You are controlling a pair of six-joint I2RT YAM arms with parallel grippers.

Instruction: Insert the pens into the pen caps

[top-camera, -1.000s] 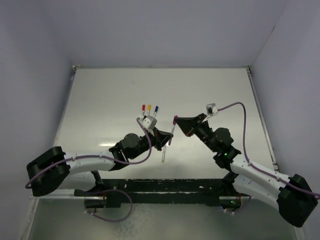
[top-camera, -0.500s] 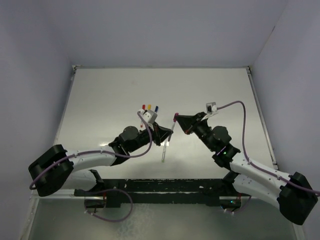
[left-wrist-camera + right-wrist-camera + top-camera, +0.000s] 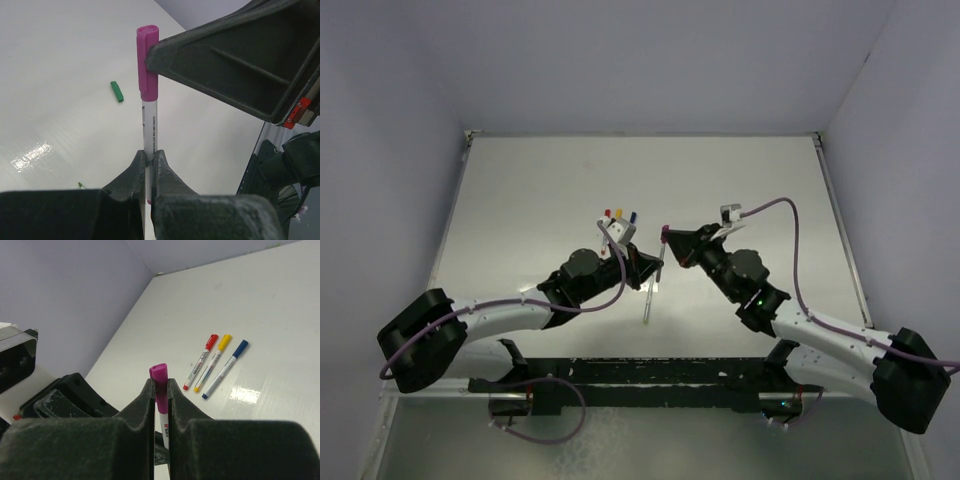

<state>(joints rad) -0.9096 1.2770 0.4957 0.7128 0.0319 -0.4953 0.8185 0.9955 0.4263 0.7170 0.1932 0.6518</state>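
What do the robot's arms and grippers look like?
The left arm and right arm have white shells joined by bulky black joints. A purple cable loops along each one. The left gripper and right gripper are matte black, with wedge-shaped fingers tapering to narrow tips.

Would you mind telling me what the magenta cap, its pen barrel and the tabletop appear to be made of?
Magenta cap: likely moulded plastic, opaque, smooth satin sheen. Pen barrel: probably white plastic, glossy, with printed lettering. Tabletop: hard white sheet, perhaps laminate; its gloss shows a bright reflected patch.
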